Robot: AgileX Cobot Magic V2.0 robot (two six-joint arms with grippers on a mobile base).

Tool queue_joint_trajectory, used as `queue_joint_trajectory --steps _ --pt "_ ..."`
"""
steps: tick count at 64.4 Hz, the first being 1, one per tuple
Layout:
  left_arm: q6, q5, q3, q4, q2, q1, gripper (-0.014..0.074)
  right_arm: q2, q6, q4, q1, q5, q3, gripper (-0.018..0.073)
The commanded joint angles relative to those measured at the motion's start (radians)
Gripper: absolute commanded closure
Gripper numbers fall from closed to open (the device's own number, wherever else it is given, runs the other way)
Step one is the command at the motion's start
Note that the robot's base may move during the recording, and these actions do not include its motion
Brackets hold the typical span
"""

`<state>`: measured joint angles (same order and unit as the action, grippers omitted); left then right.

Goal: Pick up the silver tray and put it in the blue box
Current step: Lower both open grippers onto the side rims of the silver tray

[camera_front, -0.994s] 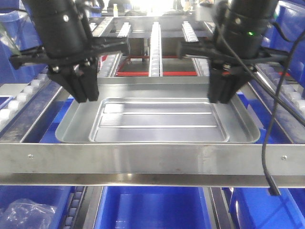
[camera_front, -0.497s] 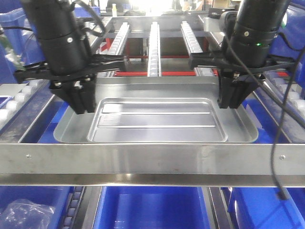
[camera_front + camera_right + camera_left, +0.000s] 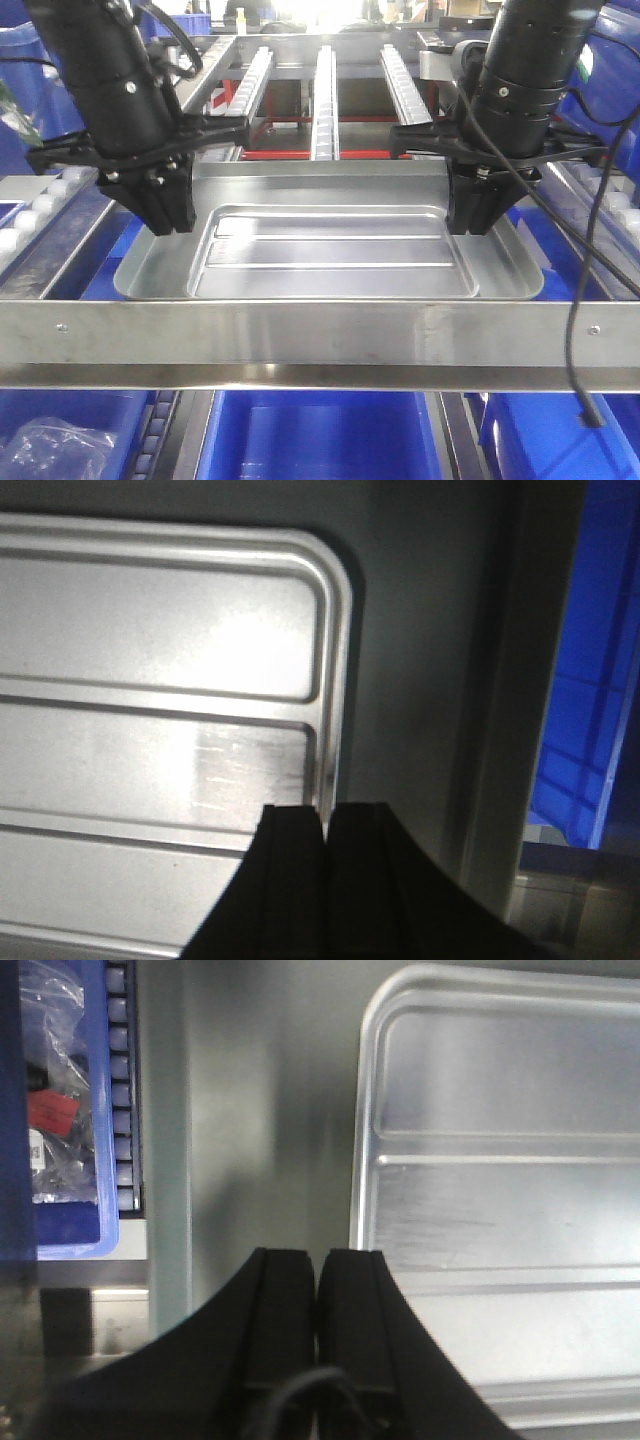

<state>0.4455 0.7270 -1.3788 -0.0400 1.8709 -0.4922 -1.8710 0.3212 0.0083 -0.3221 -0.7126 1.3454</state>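
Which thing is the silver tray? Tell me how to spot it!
Find the long steel bar stretching across the front. Just behind it lies the silver tray. It is the only wide, shiny, shallow pan, with rounded corners and two long ridges in its sunken middle.

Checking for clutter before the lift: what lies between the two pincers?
Front view: only the silver tray, its bare two-ridged centre panel, lies between left pincer and right pincer.

Arms [image 3: 100, 70] matte black, fat cylindrical wrists. Left tool [image 3: 172, 208] and right tool [image 3: 470, 210]: flat black slab fingers [image 3: 285, 1305]. Silver screws [image 3: 104, 177] above left tool. Black cable [image 3: 578, 300] right of right tool.
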Motion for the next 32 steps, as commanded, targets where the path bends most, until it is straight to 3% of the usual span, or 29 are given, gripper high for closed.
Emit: queue_joint_trajectory --steps 1,9,32 --pt "-0.002 0.012 -0.065 -0.002 -0.022 -0.004 0.0603 0.046 -0.011 -0.008 0.005 0.044 0.032 0.0502" --pt "-0.002 0.072 -0.123 -0.017 0.019 -0.005 0.0603 0.04 -0.011 -0.008 0.005 0.037 0.032 0.0502" --pt "-0.001 0.015 -0.128 -0.029 0.033 -0.074 0.0603 0.04 -0.011 -0.008 0.005 0.041 0.032 0.0502"
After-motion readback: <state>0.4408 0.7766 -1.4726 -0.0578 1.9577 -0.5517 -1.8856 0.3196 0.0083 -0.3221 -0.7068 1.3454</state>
